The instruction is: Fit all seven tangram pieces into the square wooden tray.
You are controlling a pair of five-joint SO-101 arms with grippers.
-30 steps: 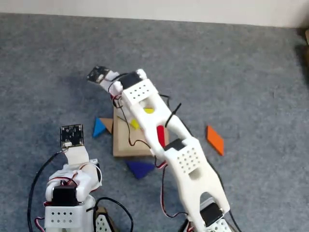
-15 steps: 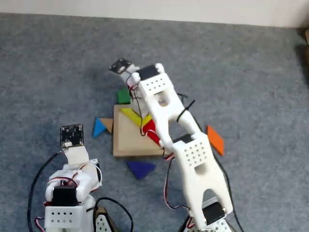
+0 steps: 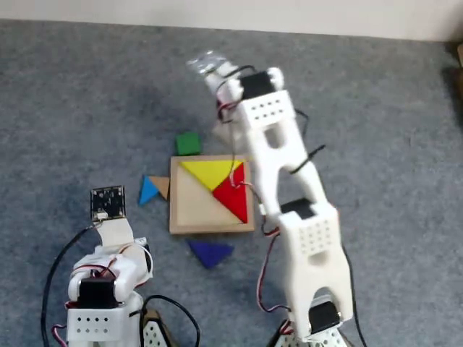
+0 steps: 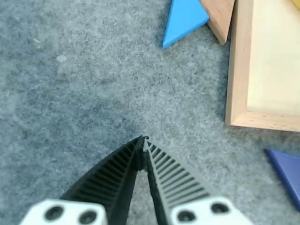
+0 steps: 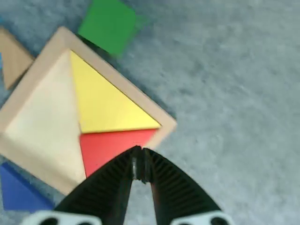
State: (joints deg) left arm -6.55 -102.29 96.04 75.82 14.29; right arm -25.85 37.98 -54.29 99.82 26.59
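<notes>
In the square wooden tray [image 3: 189, 210], yellow triangle [image 3: 210, 173] and red triangle [image 3: 233, 199] are sitting, 2 of 7. Right gripper [image 5: 140, 154] is hovering near its far side, jaws together, empty; left gripper [image 4: 142, 140], off the tray's left side, is also shut and empty. Likely next: green square [image 3: 188, 143] just off the corner, needing jaws opened across flat sides.

The square pale wooden tray [image 3: 176, 217] looks smooth and matt. The yellow triangular piece [image 3: 210, 172] and the red triangular piece [image 3: 233, 199] have an even, smooth painted finish. The grey table covering [image 3: 376, 108] is rough, felt-like cloth.
</notes>
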